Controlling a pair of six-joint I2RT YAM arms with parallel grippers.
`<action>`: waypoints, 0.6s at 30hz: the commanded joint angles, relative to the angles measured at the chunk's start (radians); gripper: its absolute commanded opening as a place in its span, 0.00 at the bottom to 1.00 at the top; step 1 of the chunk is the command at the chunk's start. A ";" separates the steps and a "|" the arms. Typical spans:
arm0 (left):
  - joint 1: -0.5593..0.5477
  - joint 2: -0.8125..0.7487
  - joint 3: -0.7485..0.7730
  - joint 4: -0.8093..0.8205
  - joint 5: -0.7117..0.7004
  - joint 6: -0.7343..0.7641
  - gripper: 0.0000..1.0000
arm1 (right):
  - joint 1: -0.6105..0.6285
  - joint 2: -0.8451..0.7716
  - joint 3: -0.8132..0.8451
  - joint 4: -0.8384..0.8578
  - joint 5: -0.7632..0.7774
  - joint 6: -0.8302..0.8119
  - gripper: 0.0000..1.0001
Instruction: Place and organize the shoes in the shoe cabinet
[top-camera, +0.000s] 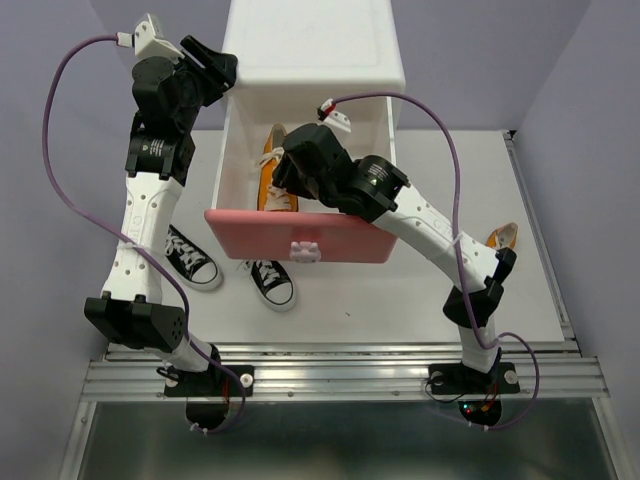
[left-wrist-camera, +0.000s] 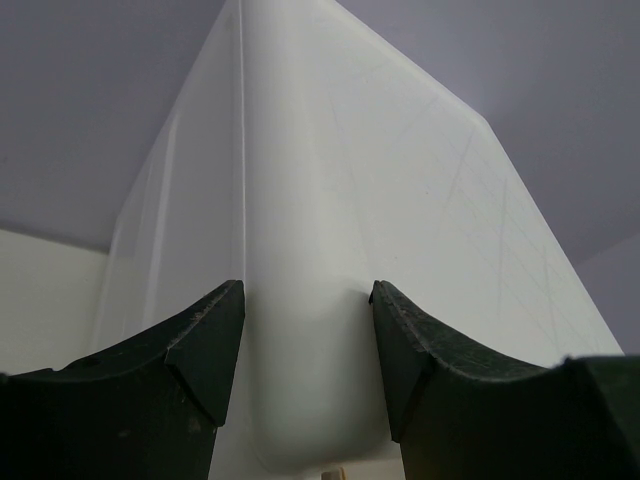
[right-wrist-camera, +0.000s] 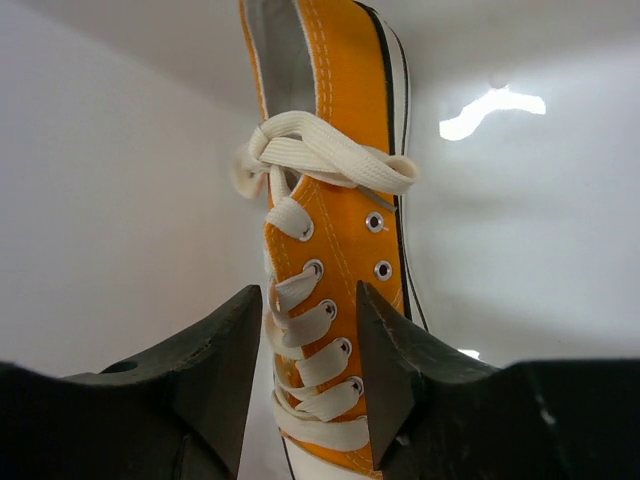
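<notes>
orange shoe (right-wrist-camera: 340, 230) lies in the pulled-out top drawer (top-camera: 300, 235), directly between the fingers of the right tool (right-wrist-camera: 307, 295). Toe points back toward the tool's wrist, heel ahead of it. Fingers are apart and straddle the laced part. Can't tell if they pinch the upper or just hover, because the right finger covers that side of the shoe. The shoe runs lengthwise in the drawer's left half, I'd guess to leave room for its mate.

shoe cabinet (top-camera: 310, 45): one left-side corner edge sits between the fingers of the left tool (left-wrist-camera: 307, 290). They're spread wide, tips seemingly on the two faces. Reads as a brace so the box doesn't slide or tip with the drawer out.

Not yet stowed, on the counter (top-camera: 400, 290):
- left black shoe (top-camera: 190, 258) and right black shoe (top-camera: 270, 283), well back from the left tool, toward its base
- second orange shoe (top-camera: 503, 238), far behind the right tool by the elbow, mostly covered by the right arm (top-camera: 430, 225)

Hidden: the lower drawer, under the open one, and the drawer floor beneath the right tool's wrist. Neither wrist view shows any shoe on the counter.
</notes>
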 joint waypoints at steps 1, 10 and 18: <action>-0.004 0.049 -0.073 -0.281 0.005 0.065 0.62 | -0.002 -0.024 0.017 0.045 0.037 0.013 0.49; -0.004 0.049 -0.078 -0.280 0.005 0.055 0.62 | -0.002 -0.098 -0.031 0.263 0.016 -0.088 0.75; -0.004 0.049 -0.078 -0.277 0.006 0.052 0.62 | -0.002 -0.187 -0.069 0.600 -0.033 -0.322 1.00</action>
